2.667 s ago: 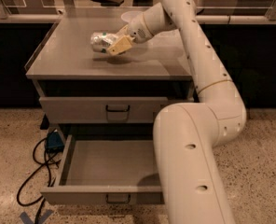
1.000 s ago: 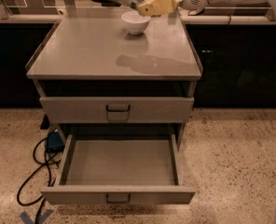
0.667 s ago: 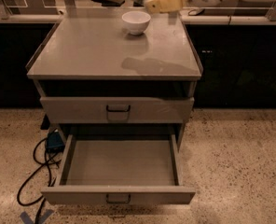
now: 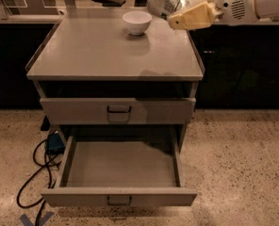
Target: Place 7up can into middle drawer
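Gripper: my cream two-finger gripper [image 4: 186, 12] clamps the small silvery green-printed 7up can [image 4: 167, 1], held high so it clears the grey cabinet top [image 4: 106, 51].
Beside: round white bowl [image 4: 137, 21], just left of the can.
Below: wide grey metal middle drawer [image 4: 120, 166], pulled open to receive it.

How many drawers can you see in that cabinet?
2. The upper drawer is shut; the middle drawer, below it, is pulled open. The gripper holds the 7up can above the cabinet's front right part. Others may be hidden.

Robotics lab — pincer [image 4: 176, 9] top right, metal cabinet [image 4: 106, 55], terrazzo floor [image 4: 238, 164], cable [image 4: 28, 185].
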Available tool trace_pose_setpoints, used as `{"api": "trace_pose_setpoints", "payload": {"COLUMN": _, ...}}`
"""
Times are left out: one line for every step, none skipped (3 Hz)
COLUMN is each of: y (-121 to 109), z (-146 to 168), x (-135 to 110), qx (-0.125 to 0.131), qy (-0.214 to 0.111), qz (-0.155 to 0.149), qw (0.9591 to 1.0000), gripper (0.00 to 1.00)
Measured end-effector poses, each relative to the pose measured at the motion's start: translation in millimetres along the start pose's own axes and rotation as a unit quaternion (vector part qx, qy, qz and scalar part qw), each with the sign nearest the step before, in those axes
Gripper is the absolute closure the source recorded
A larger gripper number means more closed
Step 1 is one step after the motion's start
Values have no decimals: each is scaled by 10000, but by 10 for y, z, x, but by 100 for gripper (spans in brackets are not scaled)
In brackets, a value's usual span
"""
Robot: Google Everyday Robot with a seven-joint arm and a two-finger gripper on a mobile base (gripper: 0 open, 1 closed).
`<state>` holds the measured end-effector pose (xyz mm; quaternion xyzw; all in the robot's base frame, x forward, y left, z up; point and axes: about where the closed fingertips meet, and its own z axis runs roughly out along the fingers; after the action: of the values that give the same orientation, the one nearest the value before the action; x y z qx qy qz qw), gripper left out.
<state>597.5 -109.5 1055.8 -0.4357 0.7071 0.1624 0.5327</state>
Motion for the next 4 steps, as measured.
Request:
{"api": "trace_pose_setpoints", "payload": {"y": 0, "z": 0, "x": 0, "qx": 0, "qy": 0, "qz": 0, "qw": 10000, "gripper": 100}}
{"api": "trace_pose_setpoints", "payload": {"y": 157, "z": 101, "x": 144, "qx": -87, "qy": 118, "qz": -157, "qw": 9998, "gripper": 100}}
{"api": "trace_pose_setpoints", "payload": {"y": 477, "z": 333, "x": 569, "qx": -99, "qy": 108, "qz": -425, "qw": 9990, "gripper": 100}}
{"api": "trace_pose_setpoints", "payload": {"y": 775, "z": 694, "x": 1242, "qx": -48, "qy": -41, "qz": -316, "qw": 9995, "gripper": 100}}
